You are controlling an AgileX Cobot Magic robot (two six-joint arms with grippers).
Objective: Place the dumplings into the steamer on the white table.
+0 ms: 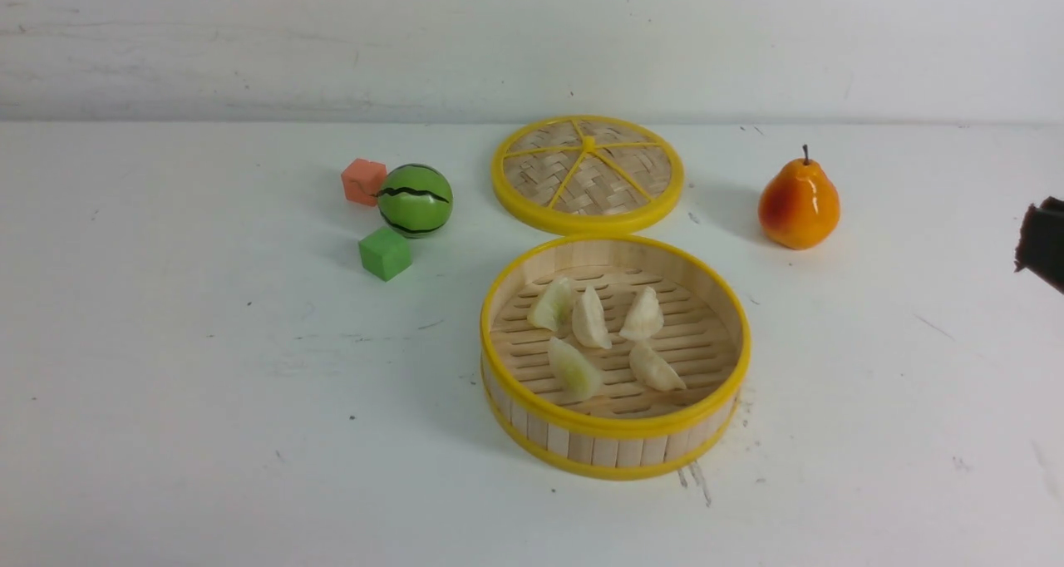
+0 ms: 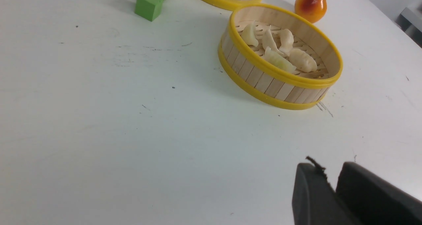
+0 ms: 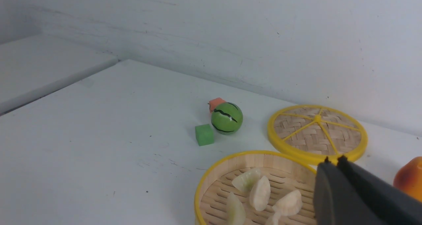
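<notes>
- Table (image 1: 208, 384): white, flat, marked with small dark scuffs and specks; it carried every item listed below.
- Steamer (image 1: 615, 438): round bamboo basket with yellow rims at top and bottom, standing upright near the middle of the table, uncovered.
- Dumplings (image 1: 592, 319): five in number, all lying on the slatted floor inside the steamer. Three sat in a row toward the far side, two nearer the front. Two looked pale greenish, three cream-white. Some in the far row seemed to touch one another.
- Lid (image 1: 588, 174): flat woven disc with yellow rim and spokes, lying on the table just behind the steamer, close to or touching its far rim.
- Pear (image 1: 798, 204): glossy orange, upright, to the right of the lid and apart from the steamer.
- Watermelon ball (image 1: 414, 199): green with dark stripes, to the left of the lid.
- Orange cube (image 1: 363, 181): just behind the ball on its left.
- Green cube (image 1: 385, 253): just in front of the ball.
- Left gripper (image 2: 331, 182): black, seen only in its wrist view, above bare table, well apart from the steamer; jaws partly open, holding nothing.
- Right gripper (image 3: 333, 160): black, showing at the right edge of the front view, raised above the table; jaws closed and empty.
</notes>
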